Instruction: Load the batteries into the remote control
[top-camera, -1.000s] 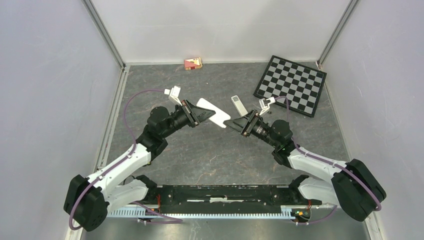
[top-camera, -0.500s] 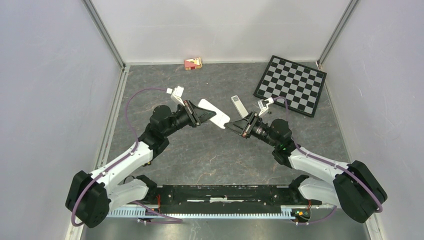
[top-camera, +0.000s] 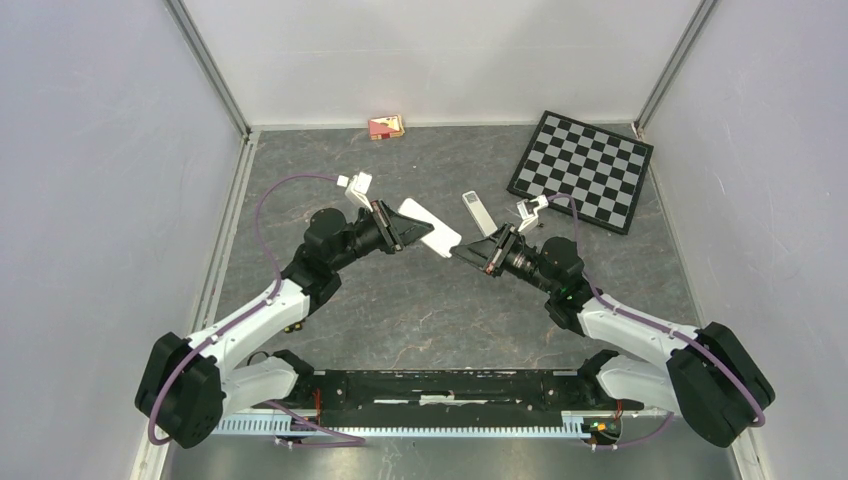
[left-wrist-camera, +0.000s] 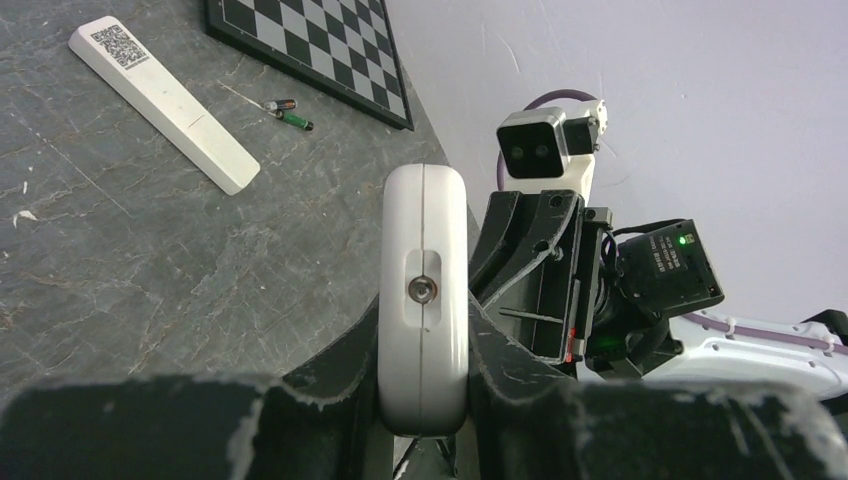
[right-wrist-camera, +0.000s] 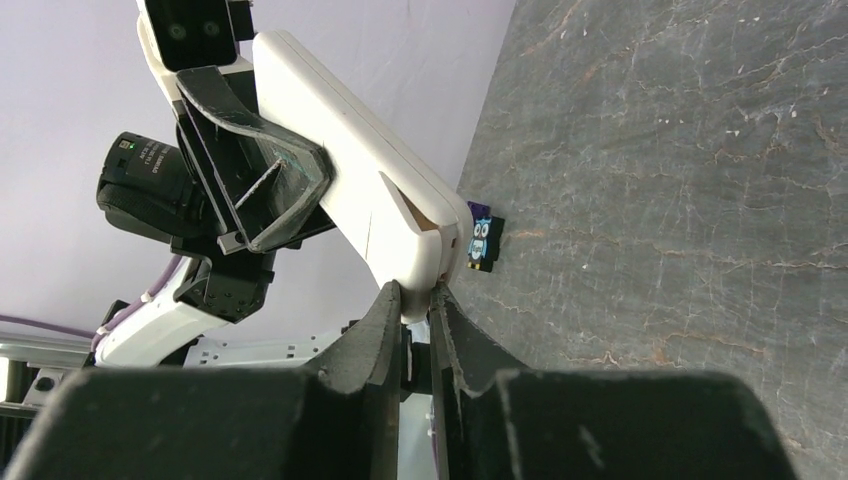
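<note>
My left gripper (top-camera: 408, 230) is shut on a white remote (top-camera: 432, 229) and holds it above the table, pointing right. In the left wrist view the remote (left-wrist-camera: 423, 260) stands end-on between the fingers (left-wrist-camera: 423, 335). My right gripper (top-camera: 462, 252) meets the remote's free end. In the right wrist view its nearly closed fingertips (right-wrist-camera: 415, 300) pinch the thin end of the remote (right-wrist-camera: 350, 200), where a seam gapes a little. Two tiny dark batteries (left-wrist-camera: 288, 112) lie on the table beside the chessboard; they are not discernible in the top view.
A long white bar with a QR label (top-camera: 477, 211) (left-wrist-camera: 160, 100) lies flat on the table just behind the grippers. A chessboard (top-camera: 582, 170) sits at the back right. A small red box (top-camera: 386, 127) is by the back wall. A small owl card (right-wrist-camera: 484, 243) stands beyond the remote.
The left gripper has carried the remote slightly down and to the right. The right gripper has shifted a little and now grips the remote's end.
</note>
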